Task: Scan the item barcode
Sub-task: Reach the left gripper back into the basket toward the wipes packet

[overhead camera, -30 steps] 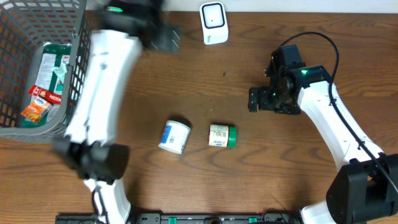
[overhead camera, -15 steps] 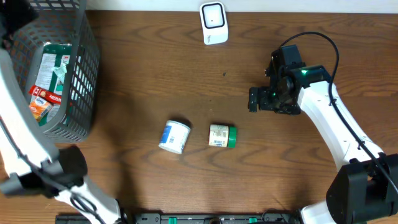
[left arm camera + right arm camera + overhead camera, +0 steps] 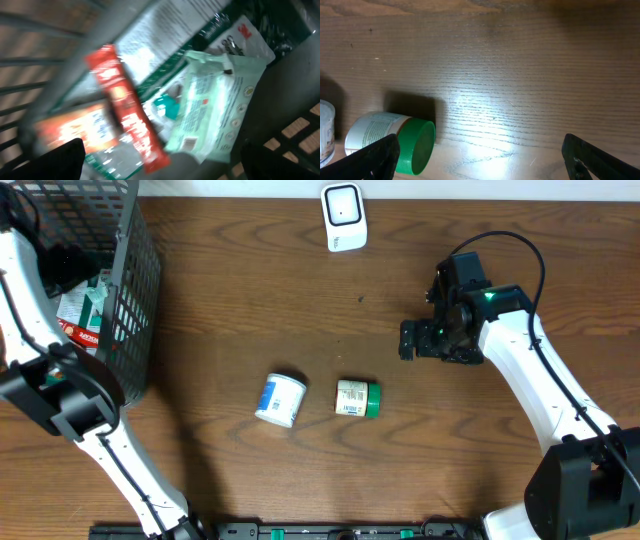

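- Pouch (image 3: 220, 105), pale green, probable scan item. Lying in basket (image 3: 135, 300) at far left of table (image 3: 230, 300), on top of heap, directly under left gripper (image 3: 165, 167). Fingers spread wide, nothing held.
- Handling?
- Looks light, limp, slick film. Likely to fold or slip if pinched mid-face. Better to take by sealed edge or free corner. Crowded by red strip packet (image 3: 127, 107) on one side and 3M pack (image 3: 245, 37) on the other, so some risk of dragging a neighbour along.
- Barcode side?
- Cannot tell, wrist view too blurred.
- Room?
- Tight inside, with mesh walls close by. Lift straight up before swinging out. Outside, open wood from basket to scanner (image 3: 343, 218) at back edge. White jar (image 3: 281, 399) and green-capped bottle (image 3: 357, 398) on their sides mid-table, near each other, well clear of that path.
- Right side?
- Right gripper (image 3: 482, 167) above bare wood, right of bottle, jaws fully apart, empty. Well apart from basket, no conflict expected.
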Robot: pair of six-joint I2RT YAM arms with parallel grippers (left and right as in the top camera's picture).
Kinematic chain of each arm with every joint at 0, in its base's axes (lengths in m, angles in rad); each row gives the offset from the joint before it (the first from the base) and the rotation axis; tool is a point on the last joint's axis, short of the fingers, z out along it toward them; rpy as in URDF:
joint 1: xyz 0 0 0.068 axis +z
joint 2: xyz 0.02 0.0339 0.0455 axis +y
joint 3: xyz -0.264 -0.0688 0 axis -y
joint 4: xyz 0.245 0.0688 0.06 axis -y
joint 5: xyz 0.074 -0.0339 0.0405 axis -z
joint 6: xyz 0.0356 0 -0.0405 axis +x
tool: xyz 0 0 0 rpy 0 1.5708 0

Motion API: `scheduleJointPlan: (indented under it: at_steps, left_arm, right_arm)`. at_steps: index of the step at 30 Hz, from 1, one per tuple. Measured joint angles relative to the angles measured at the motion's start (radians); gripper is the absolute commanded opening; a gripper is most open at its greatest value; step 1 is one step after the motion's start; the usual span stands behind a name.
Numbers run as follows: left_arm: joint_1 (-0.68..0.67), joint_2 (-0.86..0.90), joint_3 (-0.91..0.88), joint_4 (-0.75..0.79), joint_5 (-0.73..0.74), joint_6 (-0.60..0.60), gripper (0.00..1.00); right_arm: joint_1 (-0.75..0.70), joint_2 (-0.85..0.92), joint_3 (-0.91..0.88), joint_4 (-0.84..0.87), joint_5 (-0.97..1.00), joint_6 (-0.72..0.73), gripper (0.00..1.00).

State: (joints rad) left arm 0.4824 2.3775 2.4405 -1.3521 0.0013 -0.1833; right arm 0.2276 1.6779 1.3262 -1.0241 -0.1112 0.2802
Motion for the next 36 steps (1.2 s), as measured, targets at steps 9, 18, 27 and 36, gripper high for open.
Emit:
scheduleJointPlan:
  at_steps: [9,18,27,36]
  left_arm:
    - [-0.034,0.106,-0.008,0.084,0.084,0.000,1.00]
    - [-0.048,0.178,-0.008,0.092,0.101,0.001,0.96]
    - [-0.047,0.194,0.002,0.079,0.124,0.007,0.14]
    - [-0.018,0.110,0.010,0.097,0.127,0.003,0.11]
  right_arm:
    - [0.000,0.000,0.000,0.000,0.000,0.000,0.99]
    - [0.000,0.000,0.000,0.000,0.000,0.000,0.99]
    - [0.000,0.000,0.000,0.000,0.000,0.000,0.99]
    - [0.000,0.000,0.000,0.000,0.000,0.000,0.99]
